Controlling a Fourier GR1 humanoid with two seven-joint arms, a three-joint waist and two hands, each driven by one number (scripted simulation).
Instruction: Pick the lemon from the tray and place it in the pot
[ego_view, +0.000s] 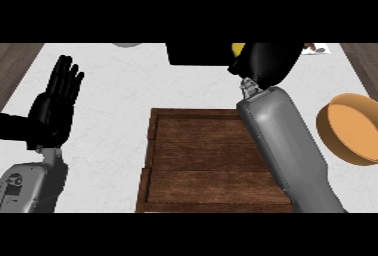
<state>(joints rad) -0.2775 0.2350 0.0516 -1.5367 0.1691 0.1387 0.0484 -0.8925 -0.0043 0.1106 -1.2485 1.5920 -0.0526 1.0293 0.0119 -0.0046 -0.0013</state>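
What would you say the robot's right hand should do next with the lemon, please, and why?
Probably carry it to the right over the orange pot and then release. The right hand, curled round the yellow lemon, is already beyond the brown wooden tray, at the black container's right edge, so the lemon is not yet above the pot. The left hand rests open at the left.

An orange pot (353, 129) sits on the white marbled tabletop (118, 105) near the right edge. A grey round object (127, 45) shows partly at the far edge. Wooden floor (15, 65) flanks the tabletop on both sides.
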